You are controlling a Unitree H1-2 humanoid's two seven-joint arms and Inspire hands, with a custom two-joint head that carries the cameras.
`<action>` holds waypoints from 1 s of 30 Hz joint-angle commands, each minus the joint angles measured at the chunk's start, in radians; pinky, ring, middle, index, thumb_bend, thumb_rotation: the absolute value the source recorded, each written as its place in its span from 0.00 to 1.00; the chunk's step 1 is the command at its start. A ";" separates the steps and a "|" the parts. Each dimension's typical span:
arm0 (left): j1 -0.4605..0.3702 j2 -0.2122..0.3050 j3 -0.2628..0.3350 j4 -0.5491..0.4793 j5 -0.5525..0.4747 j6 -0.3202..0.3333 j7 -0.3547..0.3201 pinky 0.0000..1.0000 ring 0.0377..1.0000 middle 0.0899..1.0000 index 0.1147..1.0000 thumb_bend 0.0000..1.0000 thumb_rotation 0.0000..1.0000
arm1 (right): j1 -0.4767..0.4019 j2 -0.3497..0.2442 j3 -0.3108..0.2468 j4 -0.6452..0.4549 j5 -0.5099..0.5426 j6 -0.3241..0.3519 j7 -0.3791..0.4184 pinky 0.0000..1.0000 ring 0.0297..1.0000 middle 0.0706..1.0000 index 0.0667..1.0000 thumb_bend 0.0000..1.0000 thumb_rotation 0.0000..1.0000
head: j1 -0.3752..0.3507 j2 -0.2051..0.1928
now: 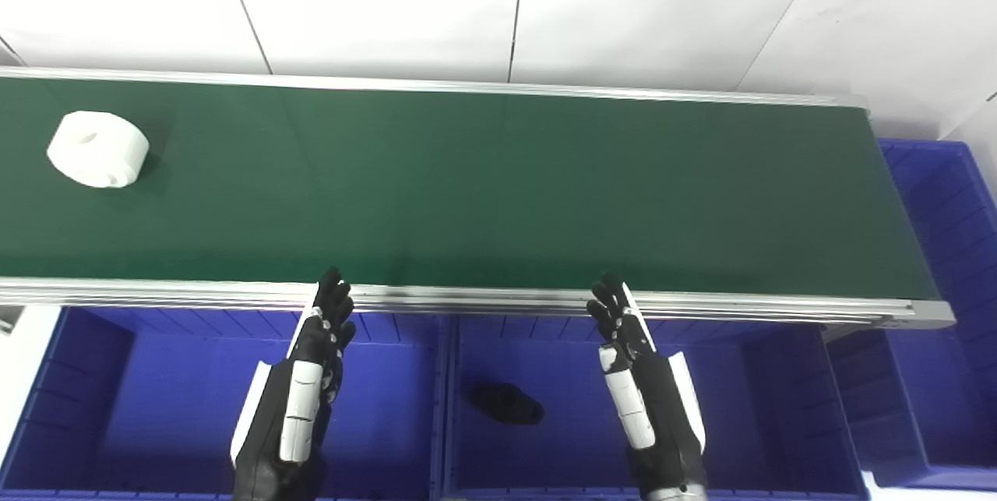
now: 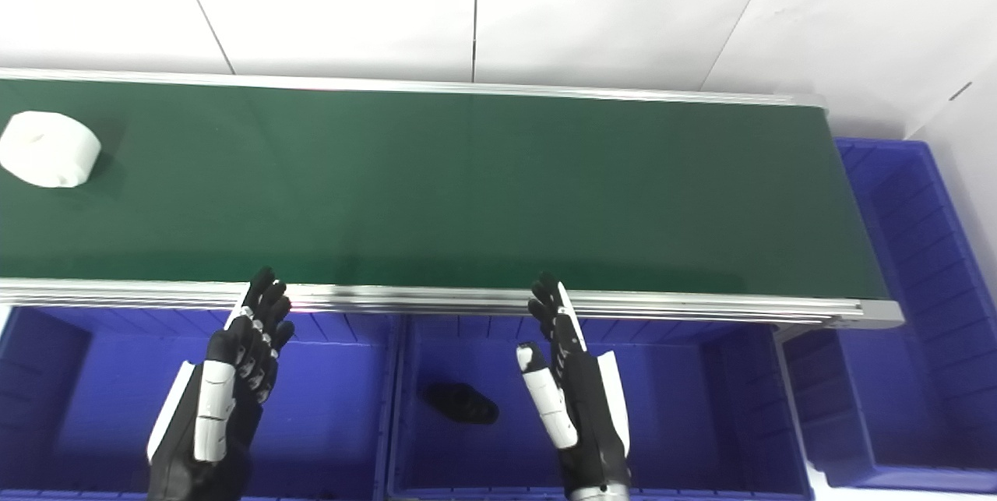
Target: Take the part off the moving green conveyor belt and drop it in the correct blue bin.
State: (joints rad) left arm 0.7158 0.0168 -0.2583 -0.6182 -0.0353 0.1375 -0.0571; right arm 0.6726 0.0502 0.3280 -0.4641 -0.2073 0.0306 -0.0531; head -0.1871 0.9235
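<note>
Hands (image 1: 308,376) empty; white round part (image 1: 97,149).

Industrial sorting station: a green conveyor belt (image 1: 483,189) with aluminium side rails (image 1: 467,300) is running from 9 to 3 o'clock, blue plastic bins (image 1: 156,400) lining its 6 o'clock edge, white panel walls (image 1: 498,2) behind.

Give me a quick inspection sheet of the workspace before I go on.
Surface: green conveyor belt with silver rails, bare except one part.
Job's things: white round plastic part with a centre hole at the belt's far left; blue plastic bins below the near rail and at the right end.
Clutter: small black object in the middle bin.
Hands: left hand and right hand open, empty, over the bins.
Cables: nothing seen.
Surroundings: white panelled wall.
</note>
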 commanded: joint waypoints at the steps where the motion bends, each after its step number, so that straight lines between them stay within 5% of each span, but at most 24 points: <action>1: -0.002 0.004 -0.005 -0.025 0.010 -0.018 -0.005 1.00 1.00 1.00 1.00 0.57 0.99 | 0.004 0.018 0.011 -0.036 0.000 0.004 0.004 0.97 0.94 0.95 0.97 0.72 0.93 | 0.000 -0.001; 30: 0.006 -0.001 -0.010 -0.019 0.017 -0.026 -0.001 1.00 1.00 1.00 1.00 0.58 1.00 | 0.008 0.014 0.009 -0.028 0.006 -0.004 0.004 0.97 0.94 0.95 0.98 0.72 0.94 | 0.011 -0.019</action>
State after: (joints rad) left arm 0.7158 0.0161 -0.2613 -0.6172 -0.0311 0.1371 -0.0569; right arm 0.6727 0.0501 0.3280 -0.4637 -0.2056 0.0332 -0.0533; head -0.1841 0.9158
